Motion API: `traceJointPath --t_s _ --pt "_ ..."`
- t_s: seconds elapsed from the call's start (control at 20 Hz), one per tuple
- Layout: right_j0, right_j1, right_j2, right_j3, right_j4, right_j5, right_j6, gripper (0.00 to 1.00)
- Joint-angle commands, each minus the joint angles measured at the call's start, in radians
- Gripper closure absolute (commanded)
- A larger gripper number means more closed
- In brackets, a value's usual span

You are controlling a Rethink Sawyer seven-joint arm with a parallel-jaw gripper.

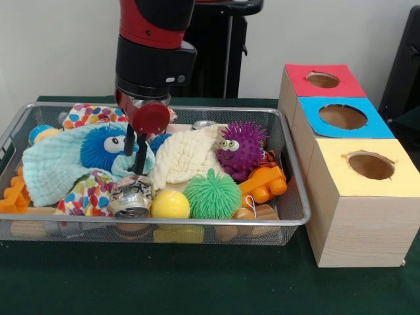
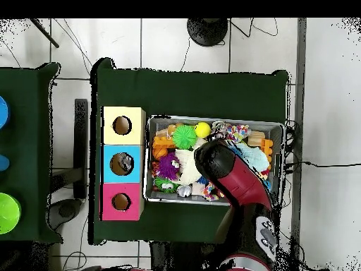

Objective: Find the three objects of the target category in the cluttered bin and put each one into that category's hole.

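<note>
The red and black gripper (image 1: pixel 135 152) hangs inside the wire mesh bin (image 1: pixel 293 164) on the dark green tablecloth (image 1: pixel 197 282), fingers fully open just above a crushed silver can (image 1: pixel 130 196). To its side stands the wooden three-hole box (image 1: pixel 354 190), white wall behind.

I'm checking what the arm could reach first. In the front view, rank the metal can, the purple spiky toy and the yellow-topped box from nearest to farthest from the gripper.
1. metal can, just below the gripper.
2. purple spiky toy, toward the picture's right, inside the wire bin.
3. yellow-topped box, outside it at far right.
</note>
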Motion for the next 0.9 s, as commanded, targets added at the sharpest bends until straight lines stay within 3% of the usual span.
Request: traceJointPath --t_s 0.05,0.65,0.9 --pt "0.008 0.057 0.028 -0.03 0.052 0.012 0.233 0.0" --pt "0.003 0.081 0.021 -0.069 0.055 0.03 0.221 0.0" --pt "0.057 0.059 -0.057 -0.08 0.056 0.121 0.251 0.0"
